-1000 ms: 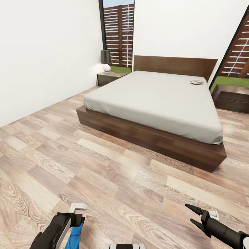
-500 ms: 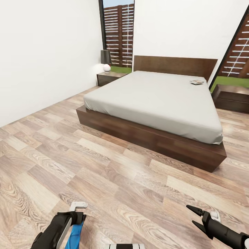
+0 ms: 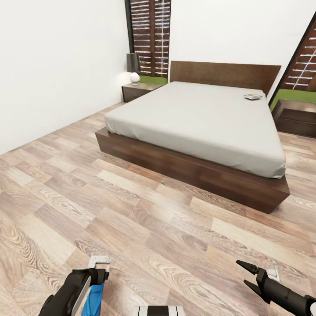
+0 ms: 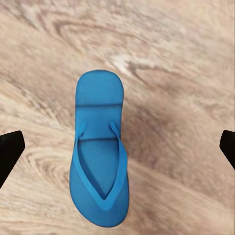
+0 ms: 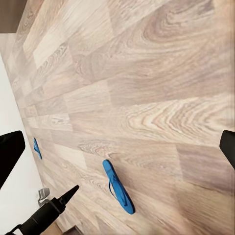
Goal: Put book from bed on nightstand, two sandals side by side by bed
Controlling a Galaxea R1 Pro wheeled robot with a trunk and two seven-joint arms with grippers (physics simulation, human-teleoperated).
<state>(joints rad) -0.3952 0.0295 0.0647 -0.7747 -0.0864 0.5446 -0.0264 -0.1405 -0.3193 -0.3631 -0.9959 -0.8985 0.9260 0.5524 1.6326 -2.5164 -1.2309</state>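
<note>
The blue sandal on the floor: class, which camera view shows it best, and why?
The left wrist view: the blue sandal lies whole, straps clear, between the open fingers. The head view shows a sliver behind the left gripper. The right wrist view shows a sandal small.

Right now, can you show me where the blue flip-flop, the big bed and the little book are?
bright blue flat sandal [image 4: 100,161], left wrist view, on its footbed.
large dark-framed bed [image 3: 193,115], head view, middle of its off-white mattress.
small thin book [image 3: 253,96], head view, on its cover.
</note>
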